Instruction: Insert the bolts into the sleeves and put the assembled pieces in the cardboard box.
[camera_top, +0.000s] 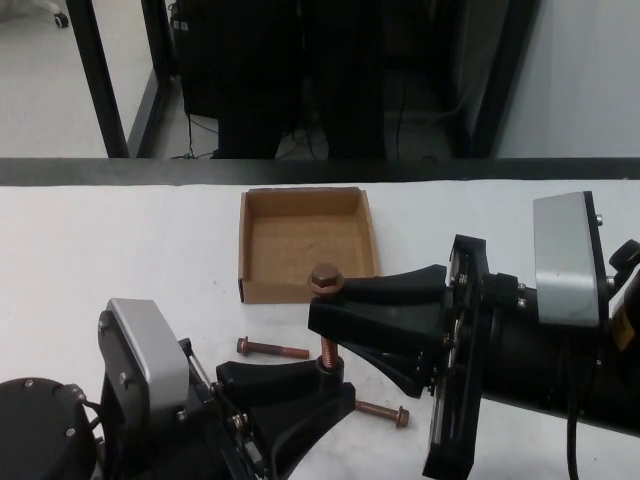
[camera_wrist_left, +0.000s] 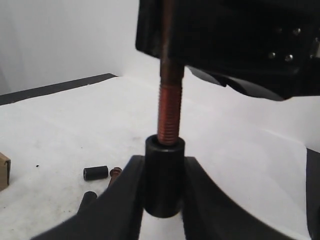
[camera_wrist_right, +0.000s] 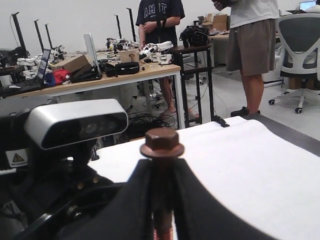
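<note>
Just on the near side of the cardboard box (camera_top: 305, 240), we see the right jaws clamped on a copper bolt (camera_top: 325, 278), upright with its head on top. Directly beneath, the left jaws are clamped on an upright black sleeve (camera_wrist_left: 164, 175), and the bolt's threaded end meets its top opening. One loose bolt (camera_top: 272, 349) and a second loose bolt (camera_top: 383, 410) lie on the white desk (camera_top: 120, 250), nearer the arms than the box.

The left arm's matte black gripper with two broad, curved fingers (camera_top: 325, 378) is backed by a silver-grey, round-cornered wrist camera housing (camera_top: 145, 345) and a round black joint cap (camera_top: 40, 405) dotted with small screws. The right arm's matching black two-finger gripper (camera_top: 325, 305) widens into a flat black mounting plate (camera_top: 455, 350) with screws, a second silver-grey camera housing (camera_top: 568, 255), a yellow label (camera_top: 625, 320) and a thin black cable (camera_top: 572, 440).
</note>
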